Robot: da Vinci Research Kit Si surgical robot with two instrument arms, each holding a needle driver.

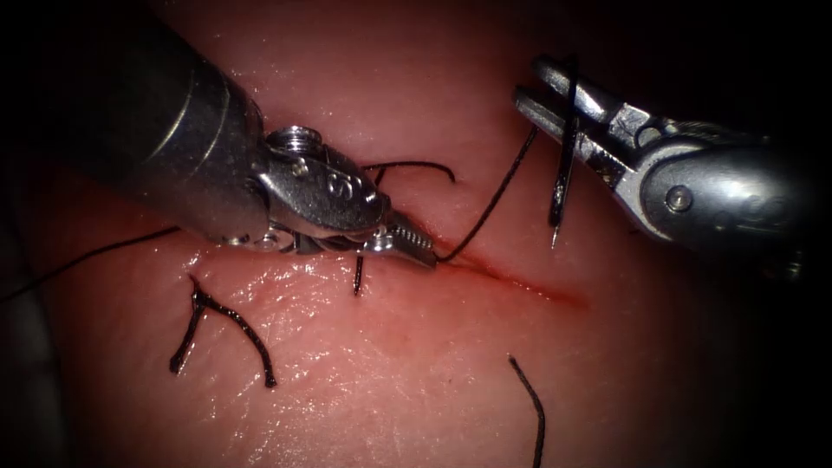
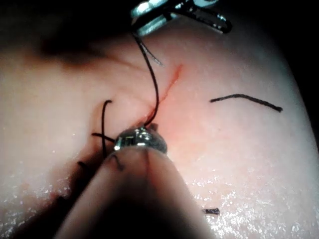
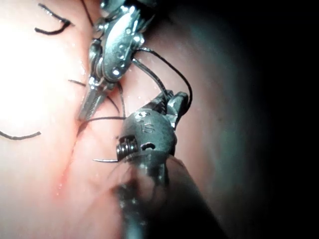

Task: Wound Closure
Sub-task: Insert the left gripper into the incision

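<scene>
- Two tools work at the cut (image 1: 511, 279) in the tissue (image 1: 390, 373).
- Right tool (image 1: 555, 91) pinches the needle (image 1: 563, 165) near mid-curve, above the cut, point hanging clear of the tissue.
- Left tool (image 1: 407, 243) is pressed together at the cut's left end, on the thread (image 1: 490, 204) where it leaves the tissue.
- Cut thread ends (image 1: 225, 325) lie below the cut.
</scene>
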